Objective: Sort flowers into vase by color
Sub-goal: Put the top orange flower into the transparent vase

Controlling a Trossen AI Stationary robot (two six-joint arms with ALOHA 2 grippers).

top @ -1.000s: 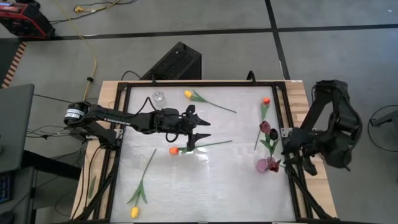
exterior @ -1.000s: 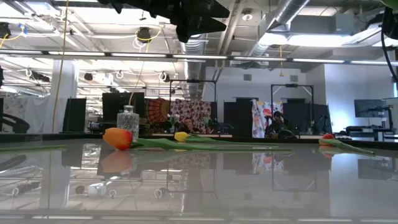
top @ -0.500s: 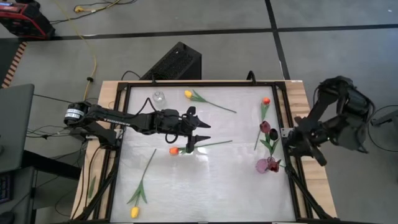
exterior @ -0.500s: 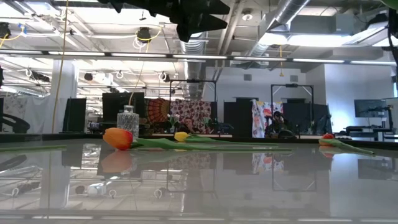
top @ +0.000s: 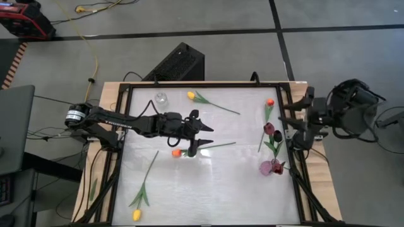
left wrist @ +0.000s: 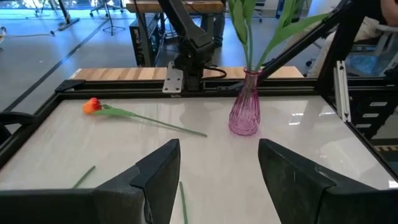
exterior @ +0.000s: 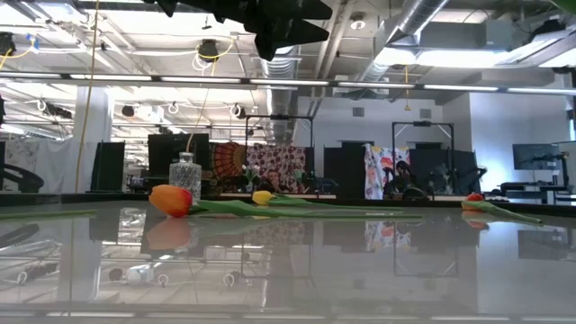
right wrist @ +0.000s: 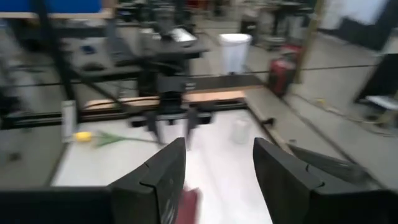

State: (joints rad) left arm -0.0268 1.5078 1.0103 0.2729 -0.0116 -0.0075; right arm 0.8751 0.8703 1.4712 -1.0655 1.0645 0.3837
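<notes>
My left gripper point(top: 203, 133) point(left wrist: 217, 171) hovers open over the table's middle. It is above the green stem of an orange tulip point(top: 177, 152) point(exterior: 171, 199) that lies flat on the table. My right gripper point(top: 291, 121) point(right wrist: 219, 168) is open at the right edge, raised and pointing toward the table's left. A pink glass vase point(top: 271, 168) point(left wrist: 244, 117) stands near the right edge with dark red tulips point(top: 271, 132) in it. A clear vase point(top: 161, 98) point(exterior: 184, 171) stands at the far left.
Loose tulips lie flat on the table: a yellow one point(top: 191, 95) by the far edge, an orange one point(top: 270, 102) point(left wrist: 92, 104) at the far right, a yellow one point(top: 136, 215) at the near left. A black frame rail point(top: 290, 157) borders the table.
My right arm has swung up from beside the pink vase toward the far edge and turned, so that its gripper now points across the table to the left. The flowers have stayed where they were.
</notes>
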